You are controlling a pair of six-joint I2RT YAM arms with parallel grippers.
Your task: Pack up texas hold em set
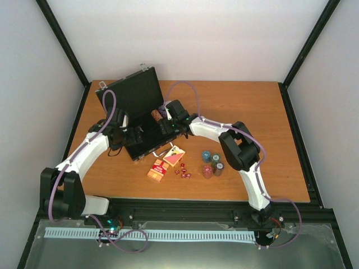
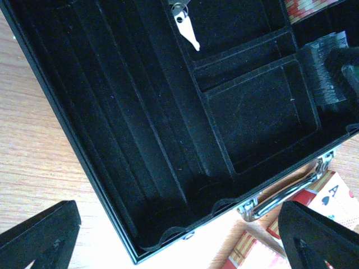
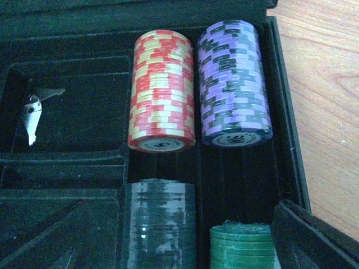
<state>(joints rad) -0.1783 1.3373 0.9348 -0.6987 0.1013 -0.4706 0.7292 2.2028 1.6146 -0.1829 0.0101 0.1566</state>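
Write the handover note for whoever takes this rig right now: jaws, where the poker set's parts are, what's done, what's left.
Left gripper: jaws open, empty, over the left side of the briefcase.
Right gripper: jaws open, inside the case above the dark stack and green stack.
Done: the case lies open on the table. The red-cream stack, purple stack, dark stack and green stack lie in its grooves. The keys are in a compartment.
Left: four loose chip stacks, the orange card box, the red card box and the dice sit on the table in front of the case. Then shut the lid.
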